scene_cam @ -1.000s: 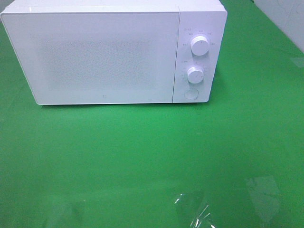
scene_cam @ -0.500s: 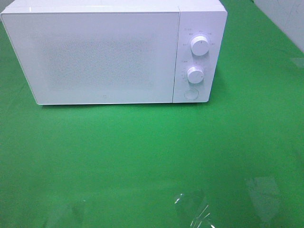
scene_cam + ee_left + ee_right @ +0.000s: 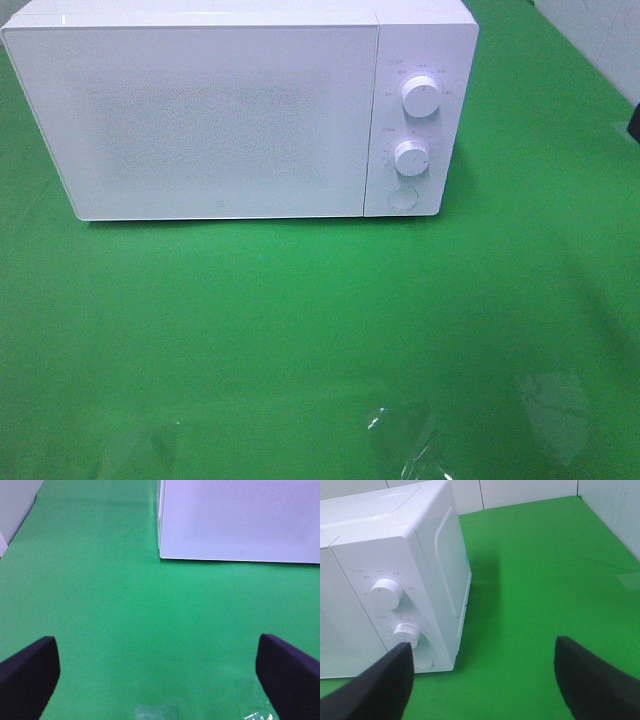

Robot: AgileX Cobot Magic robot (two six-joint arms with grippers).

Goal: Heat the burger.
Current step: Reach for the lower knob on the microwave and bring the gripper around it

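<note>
The white microwave (image 3: 220,120) stands door shut in the upper part of the high view, on the green table (image 3: 300,330). The left hand (image 3: 160,677) and right hand (image 3: 485,680) are both spread, holding nothing. The burger shows in no view, so where it lies relative to the hands cannot be told.

Table (image 3: 300,330) covered with green cloth, smooth, filling view. White microwave (image 3: 220,120) stands on cloth at far side, left of centre, door shut, control panel on its right end. Clear film scraps (image 3: 405,440) lie flat near front edge, well apart from microwave.
</note>
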